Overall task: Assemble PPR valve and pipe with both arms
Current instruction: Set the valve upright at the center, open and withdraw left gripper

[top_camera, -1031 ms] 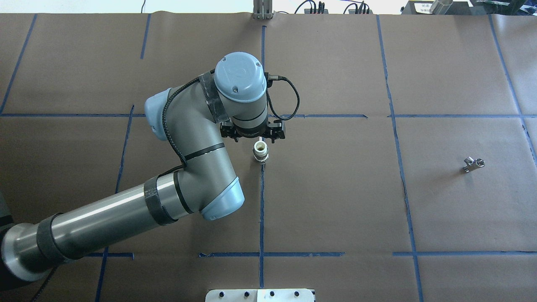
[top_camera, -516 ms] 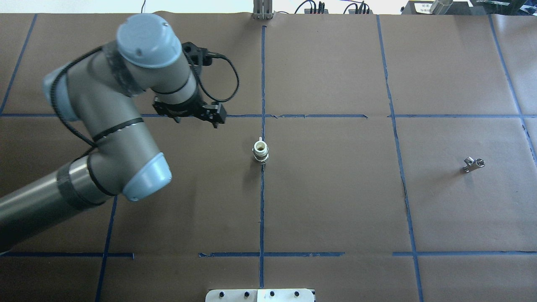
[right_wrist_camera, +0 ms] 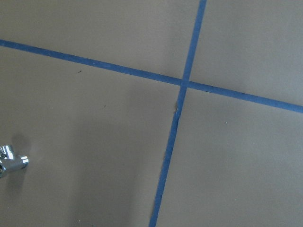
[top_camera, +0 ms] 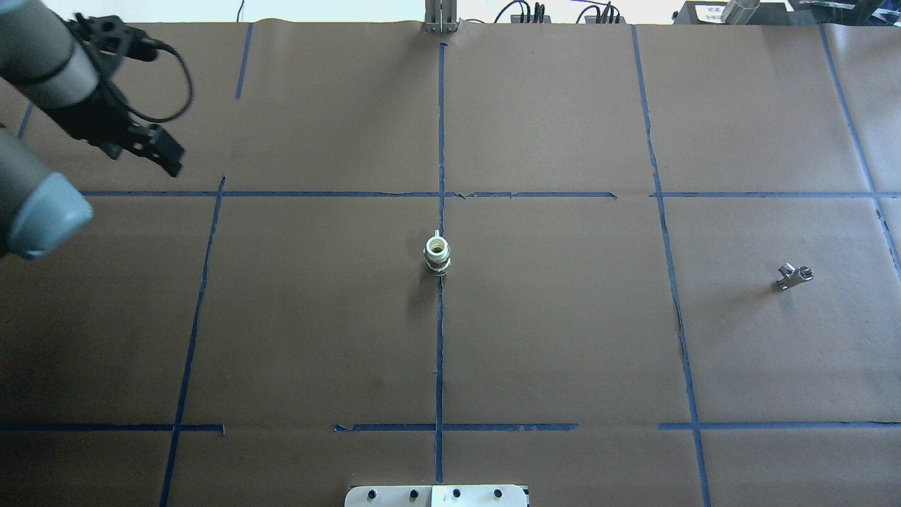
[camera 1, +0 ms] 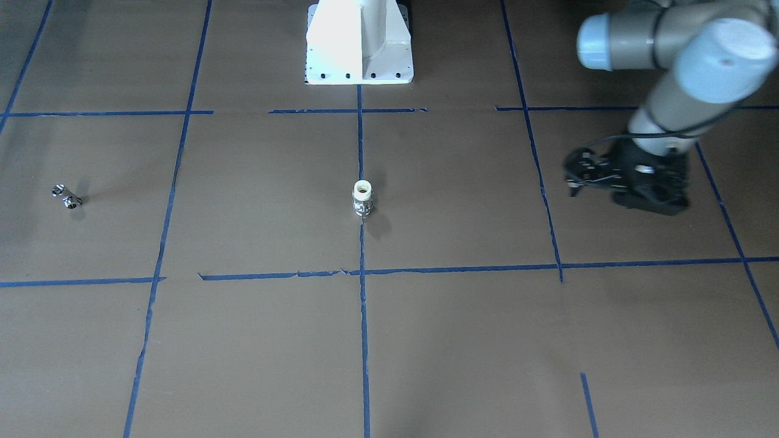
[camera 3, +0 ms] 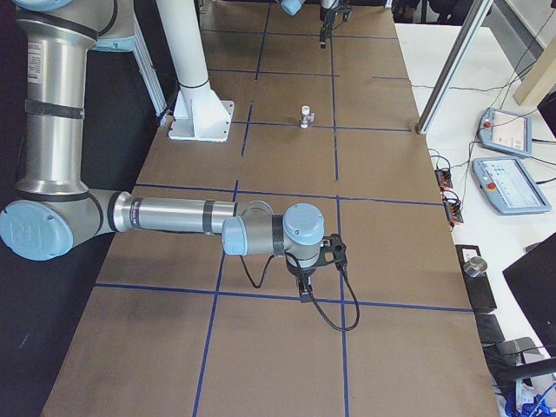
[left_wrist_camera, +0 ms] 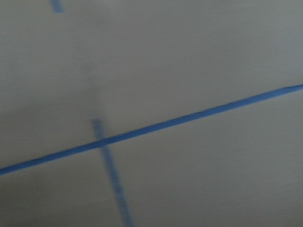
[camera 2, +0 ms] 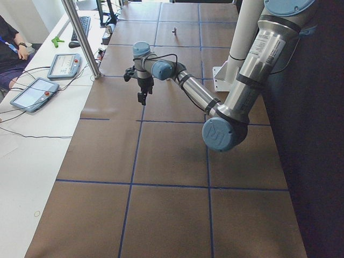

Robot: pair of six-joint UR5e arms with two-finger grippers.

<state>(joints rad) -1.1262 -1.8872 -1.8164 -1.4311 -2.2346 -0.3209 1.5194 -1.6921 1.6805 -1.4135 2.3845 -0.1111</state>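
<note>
Altogether, one PPR valve [top_camera: 437, 255] and one pipe [top_camera: 794, 274] were counted on the brown paper [top_camera: 563, 338] covering the table, and two arms were seen. The valve was stood upright on the centre line of blue tape [top_camera: 440, 352], its open white end turned upward, with nothing touching it. The pipe was laid on its side well apart from the valve, towards the robot's right end of the table; it was also caught at the lower left edge of the right wrist view, beside a crossing of two tape lines.

The left arm [camera 1: 666, 100] was drawn out to the robot's left, and the left gripper [top_camera: 160, 149] was held above the paper, far from both parts. Its jaws were parted. The left wrist view was blurred, and only tape lines were made out in it.

The right arm [camera 3: 174, 215] was shown only from the right end of the table, with the right gripper [camera 3: 303, 291] pointed down; its jaw state could not be judged. One white pedestal base [camera 1: 359, 42] and two pendants [camera 3: 508, 187] were also seen.
</note>
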